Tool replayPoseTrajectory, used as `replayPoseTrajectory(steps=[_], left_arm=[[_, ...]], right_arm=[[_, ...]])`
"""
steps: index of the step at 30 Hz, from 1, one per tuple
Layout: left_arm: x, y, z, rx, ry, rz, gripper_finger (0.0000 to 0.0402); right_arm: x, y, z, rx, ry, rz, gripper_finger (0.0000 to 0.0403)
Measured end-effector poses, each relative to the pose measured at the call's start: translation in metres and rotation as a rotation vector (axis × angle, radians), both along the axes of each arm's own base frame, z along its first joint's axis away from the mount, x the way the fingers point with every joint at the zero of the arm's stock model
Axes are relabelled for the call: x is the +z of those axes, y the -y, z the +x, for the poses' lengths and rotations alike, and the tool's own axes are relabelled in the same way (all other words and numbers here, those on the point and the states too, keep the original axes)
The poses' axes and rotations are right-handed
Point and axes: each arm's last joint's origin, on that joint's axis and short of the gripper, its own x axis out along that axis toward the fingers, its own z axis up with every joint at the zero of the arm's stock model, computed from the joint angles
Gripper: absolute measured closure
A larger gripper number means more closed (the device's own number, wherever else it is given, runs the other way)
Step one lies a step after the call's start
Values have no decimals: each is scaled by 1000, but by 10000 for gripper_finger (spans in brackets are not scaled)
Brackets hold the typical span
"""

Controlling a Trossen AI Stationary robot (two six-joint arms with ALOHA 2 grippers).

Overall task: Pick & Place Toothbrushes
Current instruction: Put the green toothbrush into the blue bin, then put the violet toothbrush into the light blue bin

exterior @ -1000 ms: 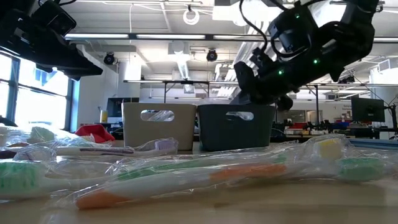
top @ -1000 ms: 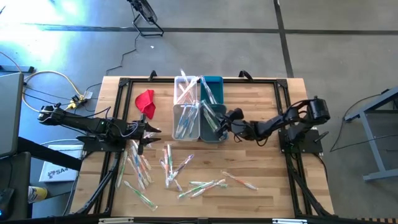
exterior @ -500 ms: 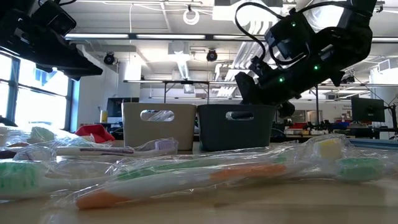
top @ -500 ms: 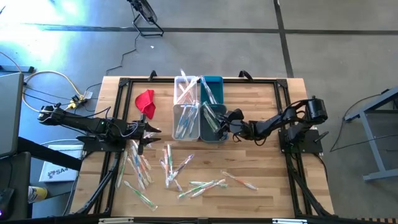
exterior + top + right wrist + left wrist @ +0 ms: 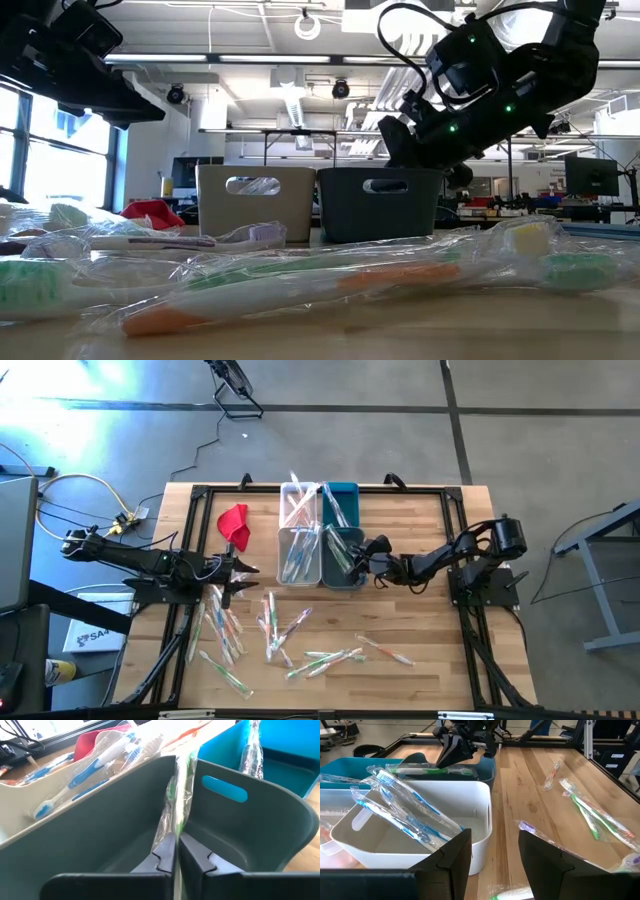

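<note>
My right gripper (image 5: 358, 557) (image 5: 176, 857) hangs over the dark grey bin (image 5: 342, 560) and is shut on a green toothbrush (image 5: 180, 805) in a clear wrapper. The left wrist view shows that toothbrush (image 5: 420, 769) at the height of the bin's rim. Many more wrapped toothbrushes (image 5: 290, 640) (image 5: 300, 290) lie flat on the near half of the table. My left gripper (image 5: 238, 570) (image 5: 495, 865) waits open at the table's left, beside the white bin (image 5: 480, 835), with nothing between its fingers. My right gripper pinches the wrapped green toothbrush near its near end (image 5: 175, 842) between its two fingers. The fingers slant down from the table's right side, and the toothbrush runs on in line with them. It sits above the bin's floor; whether its far end rests on the rim I cannot tell.
The white bin (image 5: 298, 555) beside the dark one holds blue toothbrushes. Behind them stand another white bin (image 5: 300, 500) and a teal bin (image 5: 340, 500), each with toothbrushes. A red cloth (image 5: 234, 522) lies at the far left. Black frame rails (image 5: 470, 650) run along the table's edges.
My right gripper has tipped slightly over the dark grey bin and stays shut on the green toothbrush.
</note>
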Motion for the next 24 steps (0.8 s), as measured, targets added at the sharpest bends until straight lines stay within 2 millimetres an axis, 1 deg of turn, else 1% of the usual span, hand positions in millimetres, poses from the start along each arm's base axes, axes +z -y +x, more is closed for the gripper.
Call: replayPoseTrajectory(steps=[8,11,14,17,24], left_arm=[[0,0,0,0,0,0,242],[0,0,0,0,-1,0,242],[0,0,0,0,-1,-1,242],[0,0,0,0,-1,-1,242],[0,0,0,1,-2,-8,242]], right_arm=[[0,-1,0,9,-6,-8,322],[3,-3,0,32,-11,-32,308],[14,-7,1,59,24,-69,308],[25,-10,0,89,43,-113,315],[59,-22,-8,143,142,-165,334]])
